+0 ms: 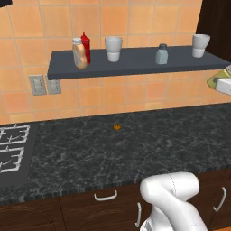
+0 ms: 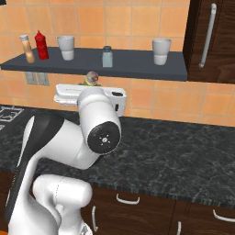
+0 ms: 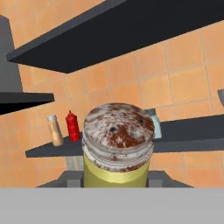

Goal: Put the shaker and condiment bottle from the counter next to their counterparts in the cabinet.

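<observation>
Shaker (image 3: 117,151), yellow-green with a speckled grey cap, sits pinched between the fingers of the gripper (image 3: 116,177), which is closed tight on it in the air below the slate-grey cabinet shelf (image 1: 135,63). On that shelf the tan condiment bottle (image 1: 79,53) stands beside the red squeeze bottle (image 1: 85,47); the grey-blue shaker (image 1: 161,54) stands between two white cups.

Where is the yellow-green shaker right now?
The shaker sits gripped between the fingers, lifted off the counter, below the shelf and the grey-blue shaker.
</observation>
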### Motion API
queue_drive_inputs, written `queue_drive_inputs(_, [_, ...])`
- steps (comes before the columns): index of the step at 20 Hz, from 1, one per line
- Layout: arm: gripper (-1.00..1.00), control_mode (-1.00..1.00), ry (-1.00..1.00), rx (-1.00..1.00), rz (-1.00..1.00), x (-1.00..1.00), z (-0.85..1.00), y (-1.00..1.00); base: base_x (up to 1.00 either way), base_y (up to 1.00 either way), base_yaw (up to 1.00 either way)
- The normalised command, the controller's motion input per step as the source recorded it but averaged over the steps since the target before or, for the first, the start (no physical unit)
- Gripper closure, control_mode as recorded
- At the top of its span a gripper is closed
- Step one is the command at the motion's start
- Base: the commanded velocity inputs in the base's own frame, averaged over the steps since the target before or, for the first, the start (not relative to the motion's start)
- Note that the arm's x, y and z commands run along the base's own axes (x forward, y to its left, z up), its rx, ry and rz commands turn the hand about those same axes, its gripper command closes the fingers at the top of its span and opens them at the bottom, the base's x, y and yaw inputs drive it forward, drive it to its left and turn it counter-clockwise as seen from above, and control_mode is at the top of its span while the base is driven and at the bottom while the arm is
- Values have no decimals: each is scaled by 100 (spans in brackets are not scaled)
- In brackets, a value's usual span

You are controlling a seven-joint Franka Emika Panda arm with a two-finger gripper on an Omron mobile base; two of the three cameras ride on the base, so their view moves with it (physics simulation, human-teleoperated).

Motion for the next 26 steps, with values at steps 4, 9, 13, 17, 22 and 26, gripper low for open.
queue_drive_inputs(4, [100, -100, 0, -13, 0, -1, 1, 0, 0, 0, 0])
queue_drive_inputs(9, [100, -100, 0, -18, 0, 0, 2, 0, 0, 0, 0])
queue_drive_inputs(13, [100, -100, 0, -14, 0, 0, 19, 0, 0, 0, 0])
queue_drive_inputs(17, [100, -100, 0, -13, 1, 3, 15, 0, 0, 0, 0])
queue_drive_inputs(22, [100, -100, 2, -9, 3, 22, 8, 0, 0, 0, 0])
queue_drive_inputs(26, [100, -100, 1, -7, 4, 21, 6, 0, 0, 0, 0])
